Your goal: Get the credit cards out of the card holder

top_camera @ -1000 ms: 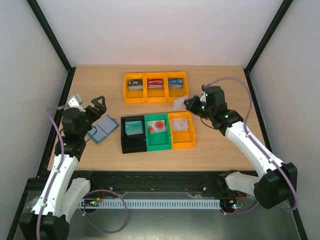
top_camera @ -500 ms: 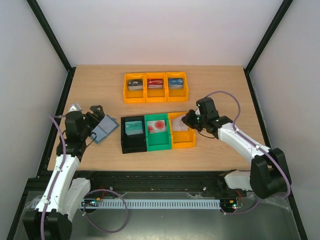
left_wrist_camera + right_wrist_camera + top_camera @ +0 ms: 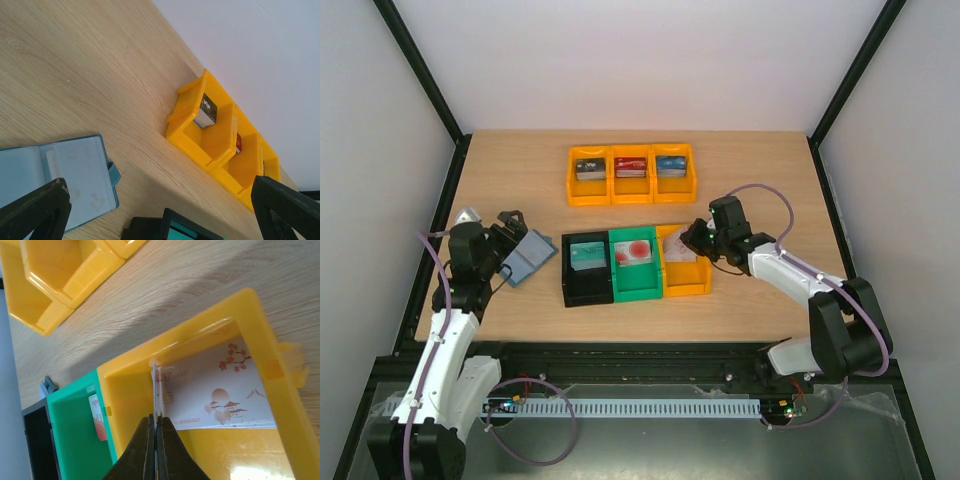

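Note:
The card holder (image 3: 528,256) lies open on the table left of the black bin, its pale blue inner faces up; it also shows in the left wrist view (image 3: 60,175). My left gripper (image 3: 508,236) is open and empty just left of it, jaws wide apart (image 3: 160,215). My right gripper (image 3: 692,238) is shut on a thin white credit card (image 3: 154,385), seen edge-on, inside the near yellow bin (image 3: 125,395). Another white card with an orange landscape print (image 3: 220,390) lies in that bin.
The near row holds a black bin (image 3: 586,268) with a teal card, a green bin (image 3: 636,262) with a red-and-white card and the yellow bin (image 3: 684,262). Three joined yellow bins (image 3: 631,173) with flat stacks of cards stand at the back.
My right gripper has carried the white card from beside the back bins down into the near yellow bin. My left gripper has drawn back slightly and stays by the card holder.

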